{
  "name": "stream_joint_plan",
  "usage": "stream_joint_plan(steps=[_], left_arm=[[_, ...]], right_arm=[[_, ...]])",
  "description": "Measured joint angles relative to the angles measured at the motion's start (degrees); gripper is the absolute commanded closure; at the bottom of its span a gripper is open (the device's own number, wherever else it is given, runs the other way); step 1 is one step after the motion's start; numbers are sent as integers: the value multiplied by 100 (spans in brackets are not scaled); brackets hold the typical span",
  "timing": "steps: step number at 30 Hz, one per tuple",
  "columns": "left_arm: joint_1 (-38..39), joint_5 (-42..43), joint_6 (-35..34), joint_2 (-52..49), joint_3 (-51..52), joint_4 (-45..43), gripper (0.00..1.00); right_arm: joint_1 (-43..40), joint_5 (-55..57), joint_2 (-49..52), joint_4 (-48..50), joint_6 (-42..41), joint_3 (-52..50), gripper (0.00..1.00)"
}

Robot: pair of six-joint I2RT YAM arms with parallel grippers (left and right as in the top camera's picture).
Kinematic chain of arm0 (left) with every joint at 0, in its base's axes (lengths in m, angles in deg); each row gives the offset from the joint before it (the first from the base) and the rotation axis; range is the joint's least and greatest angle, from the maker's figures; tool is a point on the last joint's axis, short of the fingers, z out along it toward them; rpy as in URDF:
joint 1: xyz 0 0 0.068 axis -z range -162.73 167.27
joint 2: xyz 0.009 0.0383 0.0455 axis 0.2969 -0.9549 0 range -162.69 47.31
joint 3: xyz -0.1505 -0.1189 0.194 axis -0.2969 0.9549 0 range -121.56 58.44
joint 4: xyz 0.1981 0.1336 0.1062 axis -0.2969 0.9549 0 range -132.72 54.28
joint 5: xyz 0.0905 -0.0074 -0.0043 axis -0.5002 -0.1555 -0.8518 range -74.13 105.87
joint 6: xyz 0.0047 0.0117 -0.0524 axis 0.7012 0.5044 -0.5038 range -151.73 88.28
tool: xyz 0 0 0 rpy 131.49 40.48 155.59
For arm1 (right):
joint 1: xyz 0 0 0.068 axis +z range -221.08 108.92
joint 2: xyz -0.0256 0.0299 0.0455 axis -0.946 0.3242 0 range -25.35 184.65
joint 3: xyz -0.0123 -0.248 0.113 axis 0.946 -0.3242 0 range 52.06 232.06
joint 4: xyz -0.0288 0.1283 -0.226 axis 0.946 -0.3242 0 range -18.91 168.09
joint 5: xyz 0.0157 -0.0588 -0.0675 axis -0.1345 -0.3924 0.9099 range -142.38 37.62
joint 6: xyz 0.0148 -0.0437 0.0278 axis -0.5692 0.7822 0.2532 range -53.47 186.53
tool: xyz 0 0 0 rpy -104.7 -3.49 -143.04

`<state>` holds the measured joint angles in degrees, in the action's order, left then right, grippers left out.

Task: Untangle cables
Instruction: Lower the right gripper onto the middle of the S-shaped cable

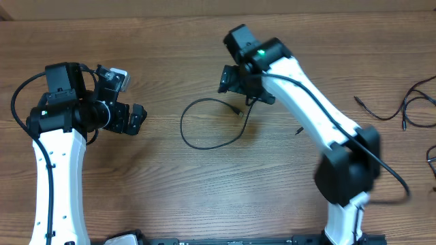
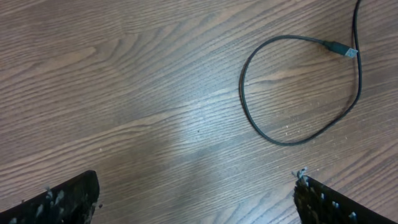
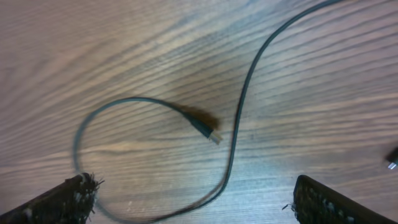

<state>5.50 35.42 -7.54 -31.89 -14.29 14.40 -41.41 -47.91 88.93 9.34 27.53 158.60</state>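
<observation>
The looped cable (image 2: 286,143) looks light and limp; pinch just behind its plug (image 2: 341,48). Both left gripper (image 1: 138,120) and right gripper (image 1: 244,87) gape empty. Far-right cables (image 1: 404,116) seem tangled.

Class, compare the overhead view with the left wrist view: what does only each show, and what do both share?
Only overhead: the right gripper above the looped cable, and more cables at the right edge of the table. Only left wrist: the metal tip of the plug and the open left gripper close up. Both: the looped cable lying free on the table.
</observation>
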Motion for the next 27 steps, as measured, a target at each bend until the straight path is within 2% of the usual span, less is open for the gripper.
stream_joint_plan(steps=[5,10,15,19,27], left_arm=[[0,-2,0,0,0,0,0],[0,0,0,0,0,2,0],[0,0,0,0,0,0,0],[0,0,0,0,0,2,0],[0,0,0,0,0,2,0]], right_arm=[[0,31,-813,573,2,-1102,0],[0,26,-835,765,-2,-1917,0],[0,24,-824,970,-76,-2409,1],[0,26,-824,1241,-131,-2723,7],[0,22,-824,1484,-146,-3130,6]])
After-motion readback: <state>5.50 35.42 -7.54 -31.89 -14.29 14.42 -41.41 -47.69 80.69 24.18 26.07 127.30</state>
